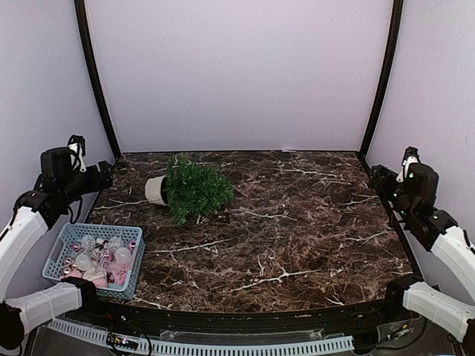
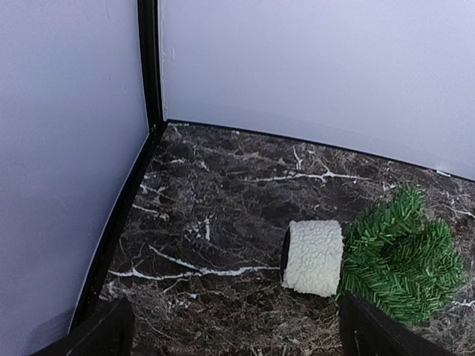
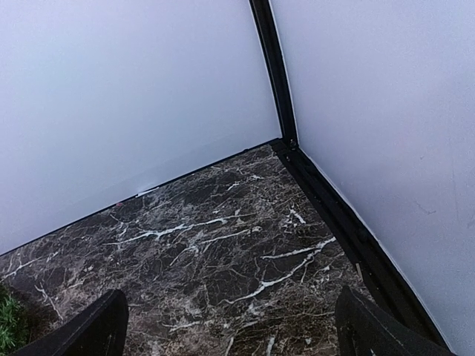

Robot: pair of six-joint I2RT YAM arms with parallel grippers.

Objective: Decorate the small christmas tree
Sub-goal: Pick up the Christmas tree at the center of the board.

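The small christmas tree [image 1: 194, 190] is lying sideways at the back left of the tabletop [image 1: 297, 237], its pot [image 2: 315, 257] pointing left. The left fingers [image 2: 95, 335] are hovering wide and empty near the pot; the right fingers [image 3: 96, 330], equally wide, are idling well apart.

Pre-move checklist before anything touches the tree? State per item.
1. small dark-green artificial christmas tree upright: not ok. It lies on its side, round white pot pointing left.
2. left hand open and empty: ok.
3. right hand open and empty: ok.
4. pink and silvery ball ornaments in the light-blue plastic basket: ok, at the near left corner.
5. Tree on the left arm's side of the dark marble-pattern table: ok.
6. Ornament hooks or loops: cannot tell, too small.
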